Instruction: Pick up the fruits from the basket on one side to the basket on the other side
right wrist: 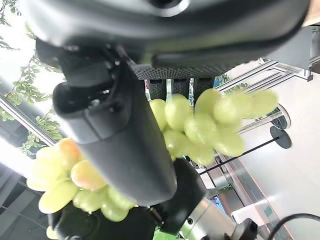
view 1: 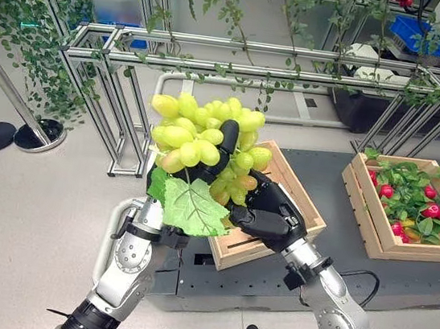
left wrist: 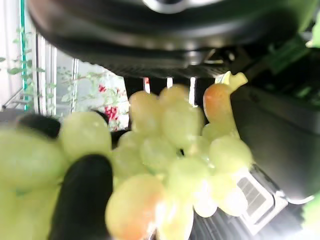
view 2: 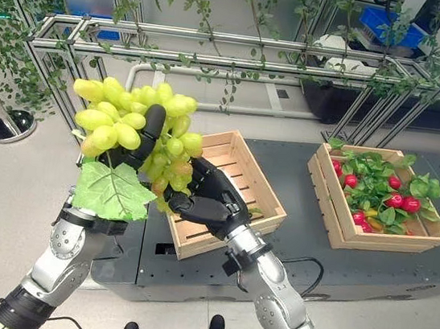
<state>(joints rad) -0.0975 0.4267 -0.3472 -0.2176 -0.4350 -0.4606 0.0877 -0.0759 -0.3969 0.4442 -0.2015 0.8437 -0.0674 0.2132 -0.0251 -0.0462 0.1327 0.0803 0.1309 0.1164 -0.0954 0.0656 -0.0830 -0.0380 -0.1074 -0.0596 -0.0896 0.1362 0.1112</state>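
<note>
The left hand [view 1: 171, 181] curls its fingers [view 1: 226, 145] round a bunch of green grapes [view 1: 203, 139] with a broad leaf [view 1: 196, 207], held up in front of the near crate [view 1: 278, 213]. The right hand [view 1: 270, 213] cups the bunch from beside, fingers curled against the grapes. The near crate rests on a dark table [view 1: 336, 269] above a pale floor [view 1: 27, 212]; its inside is partly hidden behind the bunch and the right hand. Right of it on the table, a second crate [view 1: 380, 238] holds red fruits [view 1: 439, 212] among green leaves. Behind stands a metal frame [view 1: 218, 55] hung with vines.
</note>
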